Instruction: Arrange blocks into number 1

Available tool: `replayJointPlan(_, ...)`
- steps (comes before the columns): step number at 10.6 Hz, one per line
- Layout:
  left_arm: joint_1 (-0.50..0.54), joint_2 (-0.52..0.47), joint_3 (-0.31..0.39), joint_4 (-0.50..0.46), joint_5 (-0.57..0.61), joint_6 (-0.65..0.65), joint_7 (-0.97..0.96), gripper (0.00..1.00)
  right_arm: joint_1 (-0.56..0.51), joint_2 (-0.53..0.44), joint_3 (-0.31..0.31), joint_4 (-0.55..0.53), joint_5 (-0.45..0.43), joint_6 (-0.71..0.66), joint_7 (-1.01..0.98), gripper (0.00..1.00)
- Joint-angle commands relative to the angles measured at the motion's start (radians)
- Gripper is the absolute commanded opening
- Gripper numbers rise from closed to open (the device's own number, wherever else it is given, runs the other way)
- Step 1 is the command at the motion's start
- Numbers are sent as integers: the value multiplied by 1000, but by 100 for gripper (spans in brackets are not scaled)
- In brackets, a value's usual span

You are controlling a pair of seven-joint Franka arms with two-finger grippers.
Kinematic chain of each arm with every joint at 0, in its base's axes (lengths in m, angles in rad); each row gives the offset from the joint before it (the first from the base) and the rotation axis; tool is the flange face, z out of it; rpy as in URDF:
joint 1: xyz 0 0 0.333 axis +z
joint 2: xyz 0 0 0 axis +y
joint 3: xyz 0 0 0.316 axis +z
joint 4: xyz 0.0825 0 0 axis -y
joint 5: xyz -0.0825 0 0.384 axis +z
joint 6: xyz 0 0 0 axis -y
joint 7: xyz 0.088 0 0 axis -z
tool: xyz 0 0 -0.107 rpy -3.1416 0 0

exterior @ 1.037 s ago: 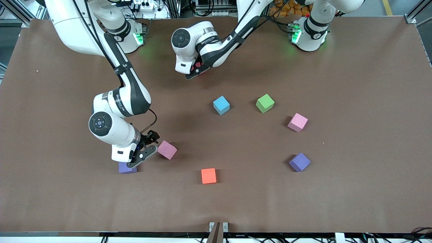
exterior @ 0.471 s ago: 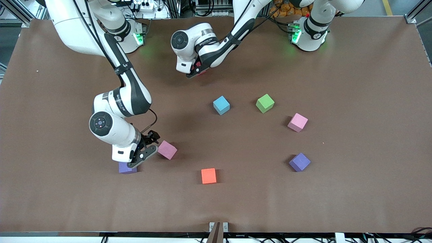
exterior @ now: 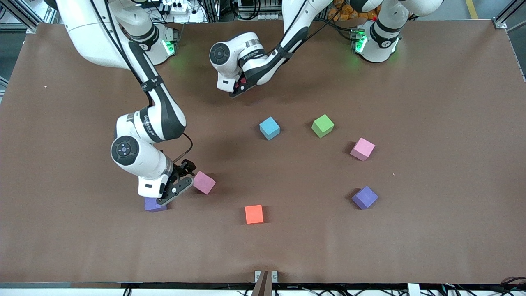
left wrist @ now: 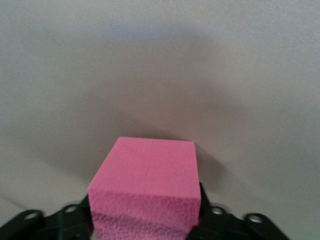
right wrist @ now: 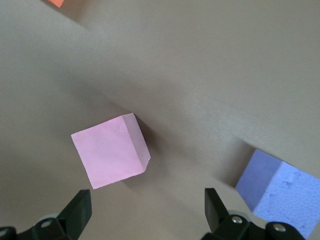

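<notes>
My left gripper [exterior: 240, 87] hangs low over bare table near the robots' bases, shut on a red block [exterior: 242, 80]. In the left wrist view that block [left wrist: 147, 175] looks deep pink and fills the gap in the left gripper [left wrist: 145, 222]. My right gripper [exterior: 177, 186] is open, low over the table between a pink block [exterior: 204, 182] and a purple block [exterior: 154, 204]. In the right wrist view the pink block [right wrist: 111, 150] and the purple block [right wrist: 280, 192] lie just ahead of the right gripper [right wrist: 147, 196], with nothing in its gap.
More blocks lie scattered on the brown table [exterior: 431, 230]: light blue [exterior: 269, 128], green [exterior: 322, 125], a second pink [exterior: 362, 149], a second purple [exterior: 365, 197] and orange [exterior: 254, 214]. An orange corner [right wrist: 55, 2] shows in the right wrist view.
The left gripper with the red block has shifted slightly toward the left arm's end and a little lower. The right gripper has barely moved and stays open.
</notes>
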Motion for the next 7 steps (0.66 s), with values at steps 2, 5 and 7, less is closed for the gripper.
replayJointPlan(2,20,-41,6,-4,33,-101,25,0,13,56,-5,13,-3,89,-143,100)
replayJointPlan(5,71,-129,5,-75,82,-109,163,0,20,61,-5,13,4,92,-210,100)
replayJointPlan(7,76,-279,2,-297,82,52,284,0,26,61,-4,13,11,91,-210,100)
